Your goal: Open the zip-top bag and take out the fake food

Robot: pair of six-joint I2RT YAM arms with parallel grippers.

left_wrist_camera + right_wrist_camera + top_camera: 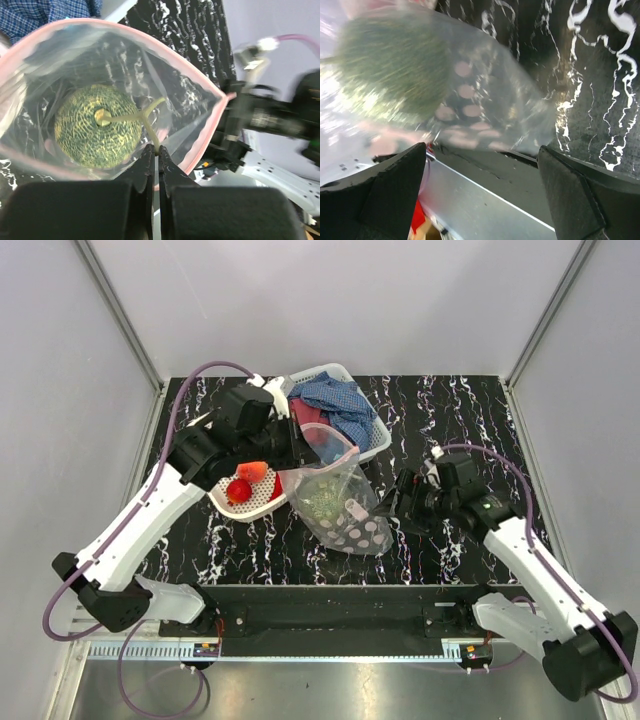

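The zip-top bag (pixel 350 520) is clear with pale pink dots and a pink rim, and it hangs open-mouthed over the table. My left gripper (pixel 300 462) is shut on the stem of the melon inside and holds it up. In the left wrist view the gripper (pixel 156 150) pinches the stem, and the open bag (pixel 195 95) holds a green netted melon (pixel 95 125) with a pale stem. My right gripper (pixel 402 502) is open just right of the bag. In the right wrist view it (pixel 482 150) is empty, with the bag (pixel 485 100) and the blurred melon (pixel 390 65) ahead.
A small white basket (pixel 255 508) to the left of the bag holds a red round fruit (pixel 238 490) and an orange-red piece (pixel 252 471). A larger white basket (pixel 330 372) behind holds blue (pixel 335 400) and red cloths. The table top is below my right gripper.
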